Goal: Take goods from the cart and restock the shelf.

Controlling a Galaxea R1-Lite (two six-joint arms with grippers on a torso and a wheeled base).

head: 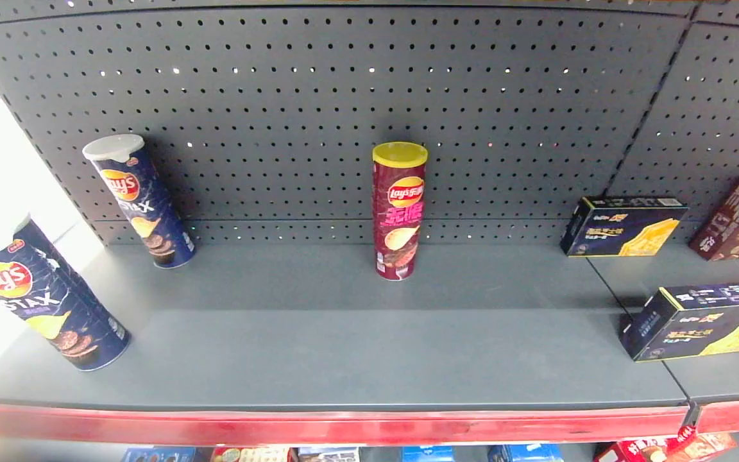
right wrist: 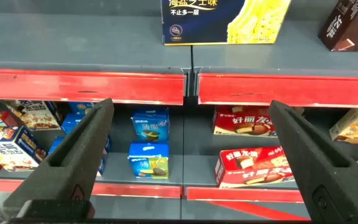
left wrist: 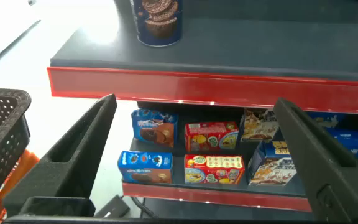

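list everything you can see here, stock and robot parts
shelf: 1, grey with red front edge
navy chip cans: 2, navy, left end of the shelf
maroon chip can: 1, maroon with yellow lid, centre back
navy-yellow boxes: 2, navy and yellow, right end
brown box: 1, brown, far right
small boxes: several, blue and red, below the shelf
basket: 1, dark, low beside the shelving
left gripper: 1, black, open
right gripper: 1, black, open

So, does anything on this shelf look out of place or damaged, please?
Nothing clearly stands out. The maroon can, the rear navy can and the front navy can all stand on their bases; the outer ones' lean looks like a camera effect. The navy boxes look intact, nothing spilled.
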